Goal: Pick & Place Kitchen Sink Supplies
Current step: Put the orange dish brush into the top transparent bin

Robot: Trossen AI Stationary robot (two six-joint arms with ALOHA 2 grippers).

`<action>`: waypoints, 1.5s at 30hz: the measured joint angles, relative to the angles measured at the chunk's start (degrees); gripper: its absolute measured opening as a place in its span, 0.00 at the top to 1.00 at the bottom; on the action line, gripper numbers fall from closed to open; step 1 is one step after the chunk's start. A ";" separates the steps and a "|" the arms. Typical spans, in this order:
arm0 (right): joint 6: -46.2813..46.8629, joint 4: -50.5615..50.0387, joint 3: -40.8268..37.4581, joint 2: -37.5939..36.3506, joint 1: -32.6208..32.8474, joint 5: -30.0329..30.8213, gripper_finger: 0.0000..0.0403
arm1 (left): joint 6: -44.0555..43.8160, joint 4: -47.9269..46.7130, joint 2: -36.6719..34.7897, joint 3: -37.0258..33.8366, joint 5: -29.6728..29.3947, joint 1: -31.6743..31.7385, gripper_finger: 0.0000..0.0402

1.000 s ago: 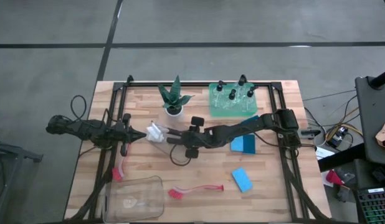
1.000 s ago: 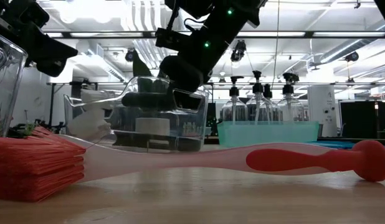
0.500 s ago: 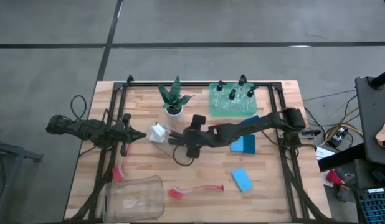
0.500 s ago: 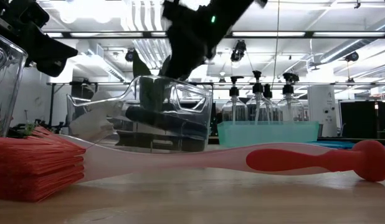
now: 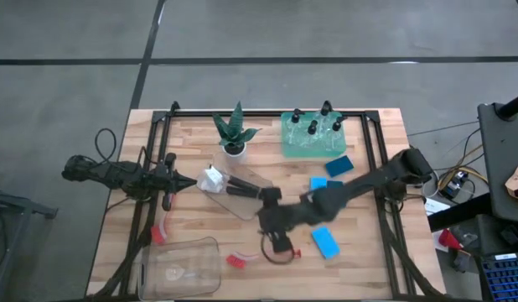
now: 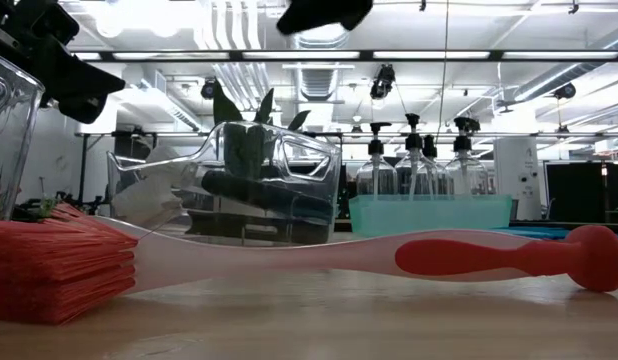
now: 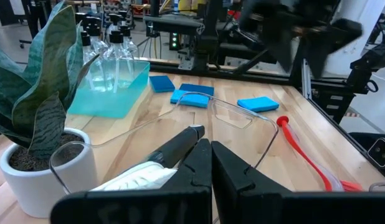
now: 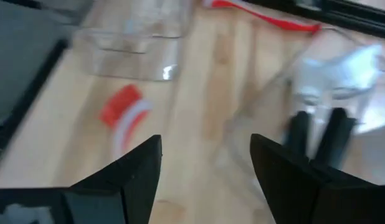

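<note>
Red-handled brush (image 5: 261,254) lies at table's 6 o'clock, beside clear bin (image 5: 182,267). Right gripper (image 5: 276,237) hovers just above it, fingers spread, empty. Black-handled brushes (image 5: 242,186) rest in tilted clear bin (image 5: 251,204) at centre. Left gripper (image 5: 192,181) at 9 o'clock, fingers closed on the tilted bin's rim.

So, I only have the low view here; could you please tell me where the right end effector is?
Observer: The right end effector hangs open above the table's front centre, by the red brush.
Operator: Thank you, and the left one?
Observer: The left end effector is shut, beside the white brush head at the tipped clear bin.
Operator: Are any sponges in the tray?
Observer: No, the blue sponges lie on the table, outside the green tray.
</note>
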 joint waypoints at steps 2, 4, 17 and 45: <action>1.22 -0.01 -0.03 0.55 2.11 0.08 0.42 | 0.01 0.00 0.00 0.02 0.00 0.00 1.00; 2.55 0.54 -0.09 1.52 3.77 0.20 0.42 | 0.00 0.02 0.00 0.02 0.00 0.01 1.00; 8.53 0.74 0.42 12.63 5.90 -4.02 0.43 | 0.00 0.00 0.00 0.01 -0.02 0.00 1.00; 9.10 -0.51 0.98 19.11 5.86 -5.32 0.90 | 0.00 0.01 0.00 0.00 0.00 0.02 1.00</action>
